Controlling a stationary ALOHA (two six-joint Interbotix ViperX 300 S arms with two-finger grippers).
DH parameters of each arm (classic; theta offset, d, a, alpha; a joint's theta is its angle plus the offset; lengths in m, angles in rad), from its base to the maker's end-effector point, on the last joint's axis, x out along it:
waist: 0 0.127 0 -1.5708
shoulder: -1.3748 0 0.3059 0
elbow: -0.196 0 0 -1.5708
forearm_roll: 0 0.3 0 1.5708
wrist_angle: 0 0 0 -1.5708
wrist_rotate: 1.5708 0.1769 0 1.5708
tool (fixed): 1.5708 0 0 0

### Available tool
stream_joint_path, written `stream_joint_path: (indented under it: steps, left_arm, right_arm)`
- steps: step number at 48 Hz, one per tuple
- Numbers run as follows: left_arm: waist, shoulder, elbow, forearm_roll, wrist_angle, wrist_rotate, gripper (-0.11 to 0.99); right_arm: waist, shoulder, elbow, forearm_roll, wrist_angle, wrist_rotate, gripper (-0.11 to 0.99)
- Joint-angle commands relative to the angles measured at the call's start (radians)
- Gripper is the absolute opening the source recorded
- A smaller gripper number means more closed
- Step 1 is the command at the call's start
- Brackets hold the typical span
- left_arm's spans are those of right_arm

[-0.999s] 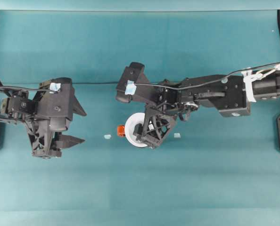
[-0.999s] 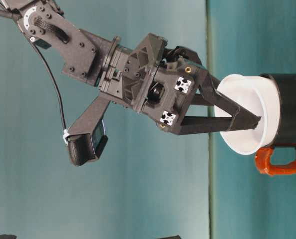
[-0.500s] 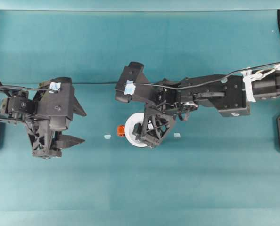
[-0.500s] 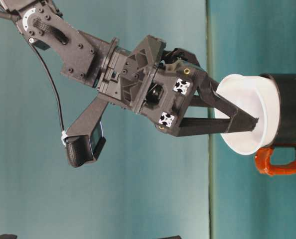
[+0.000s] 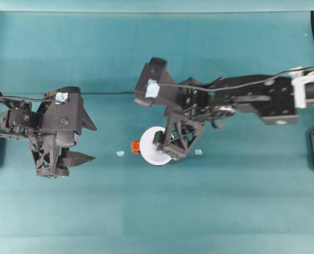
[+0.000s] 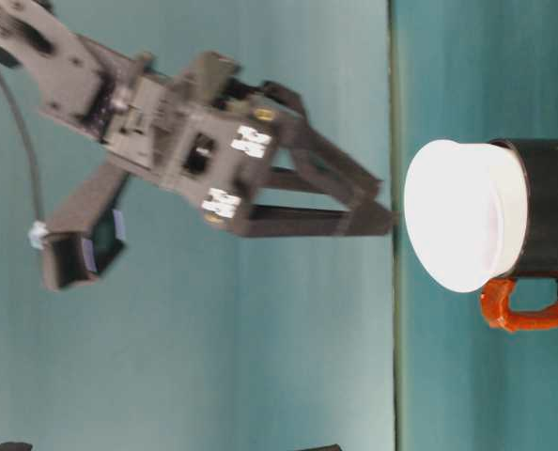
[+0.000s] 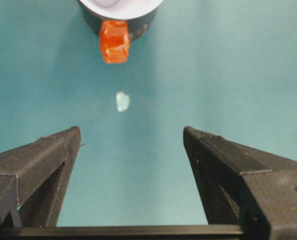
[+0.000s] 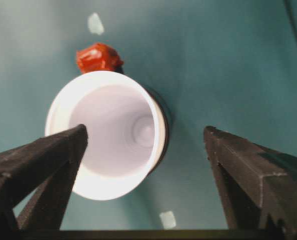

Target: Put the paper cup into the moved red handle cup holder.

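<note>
White paper cup point(image 5: 152, 147) sits nested in the red handle cup holder point(image 6: 550, 209), rim flared above the black wall, bottom seen down inside from the right wrist view. Holder stands on the teal table point(image 5: 225, 201), handle stub pointing toward the left arm's side.

Right gripper point(image 6: 384, 202) is above the cup, fingers spread, nothing between them, clear of the rim. Left gripper point(image 5: 85, 142) is parked well apart, fingers also spread, empty.

Handling guess: cup is light, thin-walled, crushes easily. If reseating is needed, pinch one wall at the rim, gently. Holder looks rigid and glossy, likely slippery; the handle is the better grab point.

Placement looks done.
</note>
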Motion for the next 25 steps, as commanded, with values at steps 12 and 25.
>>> stream_joint_path:
  steps: [12, 25]
  left_arm:
    - [0.0, -0.011, -0.009, 0.002, -0.003, -0.002, 0.9]
    - [-0.002, -0.011, -0.009, 0.003, -0.003, -0.002, 0.9]
  right_arm:
    - [0.009, -0.156, 0.002, -0.003, 0.002, 0.002, 0.73]
    - [0.012, -0.158, 0.002, -0.003, -0.002, 0.003, 0.73]
